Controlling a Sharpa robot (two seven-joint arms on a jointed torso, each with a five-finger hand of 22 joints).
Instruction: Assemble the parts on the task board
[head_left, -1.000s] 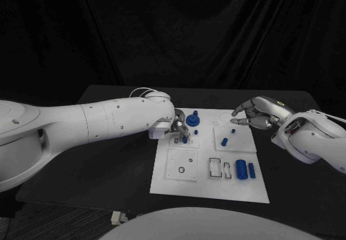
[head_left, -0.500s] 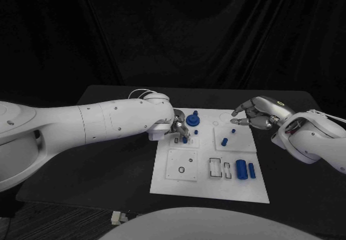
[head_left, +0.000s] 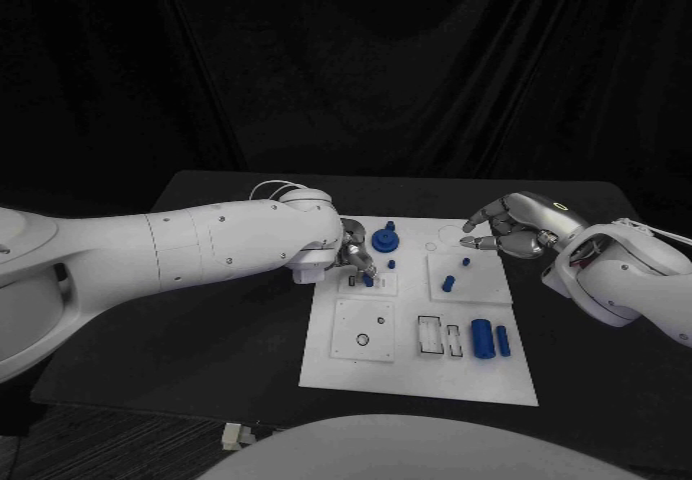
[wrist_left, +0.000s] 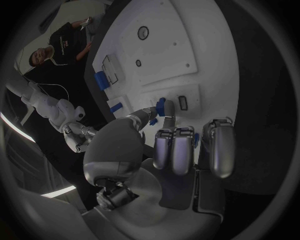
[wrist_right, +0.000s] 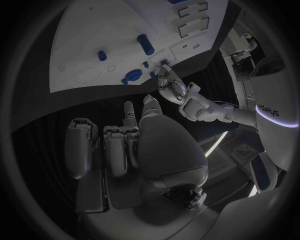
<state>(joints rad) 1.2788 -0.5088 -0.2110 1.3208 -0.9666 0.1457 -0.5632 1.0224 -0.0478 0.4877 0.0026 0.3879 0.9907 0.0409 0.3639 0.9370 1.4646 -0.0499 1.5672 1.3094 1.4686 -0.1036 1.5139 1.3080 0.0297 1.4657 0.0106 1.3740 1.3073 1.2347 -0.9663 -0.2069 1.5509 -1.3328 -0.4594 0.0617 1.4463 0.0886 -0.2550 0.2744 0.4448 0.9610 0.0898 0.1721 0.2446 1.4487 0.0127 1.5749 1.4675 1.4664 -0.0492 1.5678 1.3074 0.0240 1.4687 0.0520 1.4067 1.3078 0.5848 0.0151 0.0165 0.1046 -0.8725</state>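
Observation:
The white task board (head_left: 418, 375) lies in the middle of the black table. My left hand (head_left: 355, 256) hangs over its far left corner and pinches a small blue part (head_left: 369, 281) between thumb and finger, low against the board. The left wrist view shows the same blue part (wrist_left: 160, 107) at the fingertips (wrist_left: 167, 118), beside a small rectangular slot (wrist_left: 183, 102). My right hand (head_left: 506, 234) hovers over the board's far right edge with its fingers apart and nothing in them. In the right wrist view, the right hand (wrist_right: 140, 142) is below the board (wrist_right: 94, 30).
Other blue parts on the board: a round knob (head_left: 385, 240), two small pegs (head_left: 391, 264) (head_left: 466, 263), a short cylinder (head_left: 449, 284) and two larger cylinders (head_left: 483, 338) (head_left: 502, 338) near the front right. Black rectangular slots (head_left: 430, 335) lie beside those.
My left arm has shifted slightly while its hand stays at the small blue part. The right hand has not moved.

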